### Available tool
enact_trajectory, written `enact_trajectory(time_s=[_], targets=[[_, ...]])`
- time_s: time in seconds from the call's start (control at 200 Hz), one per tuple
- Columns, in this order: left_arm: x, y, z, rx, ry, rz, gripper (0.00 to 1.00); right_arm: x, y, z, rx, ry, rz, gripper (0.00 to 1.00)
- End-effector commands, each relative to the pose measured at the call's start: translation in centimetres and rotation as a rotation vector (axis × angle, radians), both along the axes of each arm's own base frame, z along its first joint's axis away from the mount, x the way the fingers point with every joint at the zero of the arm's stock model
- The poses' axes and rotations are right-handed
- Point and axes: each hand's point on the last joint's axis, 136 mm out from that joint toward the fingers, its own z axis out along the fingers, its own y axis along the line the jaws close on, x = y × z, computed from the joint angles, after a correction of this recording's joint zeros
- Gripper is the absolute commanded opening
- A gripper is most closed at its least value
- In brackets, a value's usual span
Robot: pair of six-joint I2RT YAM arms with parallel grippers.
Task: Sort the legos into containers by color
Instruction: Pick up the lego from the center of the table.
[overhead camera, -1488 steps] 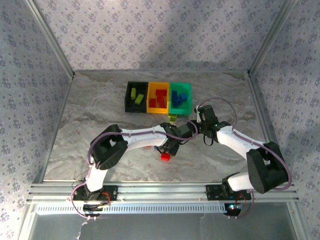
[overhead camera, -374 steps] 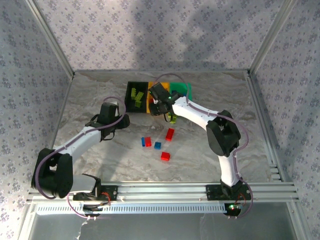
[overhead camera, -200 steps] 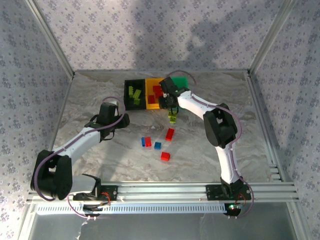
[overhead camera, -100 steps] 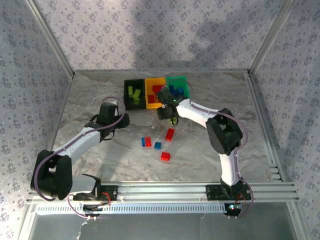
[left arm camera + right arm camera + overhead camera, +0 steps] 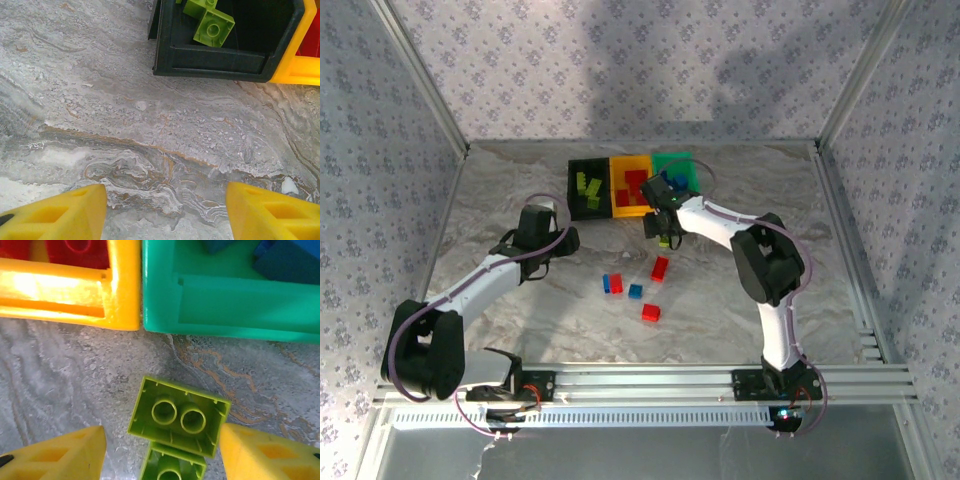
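Yellow right tool (image 5: 161,452) astride lime lego (image 5: 179,415)

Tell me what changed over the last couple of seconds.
The right gripper drew back from above the yellow bin toward the near side; it now straddles, jaws open, a lime green lego on the table. The left gripper and the loose red and blue legos stayed put.

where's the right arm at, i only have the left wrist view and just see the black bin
Observer: The right fingers stand apart on either side of a lime brick, which lies underside up on the table, just in front of the yellow bin and the teal bin.
Operator: any other bricks loose
Observer: Five more, near the middle of the table: three red bricks and two blue bricks.
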Motion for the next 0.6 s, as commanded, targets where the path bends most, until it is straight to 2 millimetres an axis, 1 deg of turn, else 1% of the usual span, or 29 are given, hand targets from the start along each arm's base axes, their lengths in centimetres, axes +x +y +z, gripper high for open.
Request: enact_trajectory(time_s=[0.0,0.25,0.365,0.46,0.55,0.595], targets=[[0.1,0.1,0.3,-0.015,-0.013,0.01,0.64,0.4,-0.4,-0.8,-0.006,0.03,-0.058,0.63],[0.1,0.1,0.6,-0.016,-0.018,0.01,0.64,0.8,-0.6,-2.2,-0.011,0.049,-0.082,0.63],[0.1,0.1,0.6,-0.017,-0.019,0.01,0.64,1.0,-0.6,-2.5,-0.019,0.051,-0.078,0.61],[0.1,0.1,0.5,-0.017,-0.018,0.01,0.64,1.3,-0.3,-2.3,-0.021,0.044,-0.06,0.55],[0.1,0.1,0.5,-0.016,-0.016,0.01,0.64,1.4,0.1,-2.1,-0.03,0.037,-0.04,0.45],[0.0,0.1,0.4,-0.016,-0.016,0.01,0.64,1.4,0.2,-1.9,-0.038,0.034,-0.028,0.41]])
